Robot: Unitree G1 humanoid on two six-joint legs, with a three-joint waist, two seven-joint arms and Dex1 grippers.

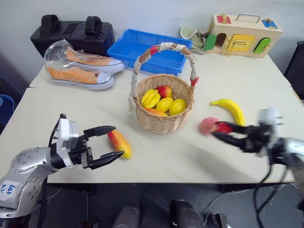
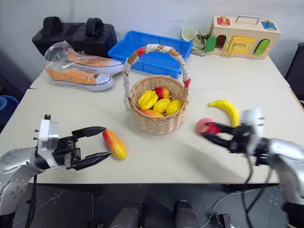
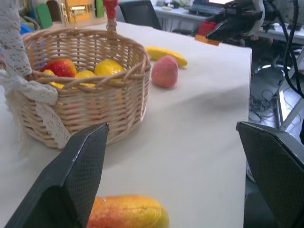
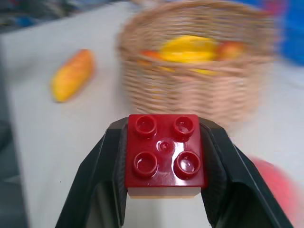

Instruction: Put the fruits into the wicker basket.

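The wicker basket (image 1: pixel 163 121) stands mid-table with several yellow and red fruits inside. A red-to-yellow mango (image 2: pixel 114 143) lies on the table to its left front. My left gripper (image 1: pixel 117 140) is open, level, with its fingertips well above the table. On the right, the pink peach (image 1: pixel 207 125) rests on the table and the yellow banana (image 1: pixel 231 109) lies just behind it. My right gripper (image 1: pixel 217 131) is shut on a small red toy brick (image 4: pixel 165 154), hovering well above the table and pointing toward the basket.
A blue plastic tray (image 1: pixel 137 47) sits behind the basket. Orange sneakers in a clear bag (image 1: pixel 80 70) and a black bag (image 1: pixel 71 32) are at the back left. A wooden latch box (image 1: pixel 244 35) is at the back right. The table's front edge runs just below both grippers.
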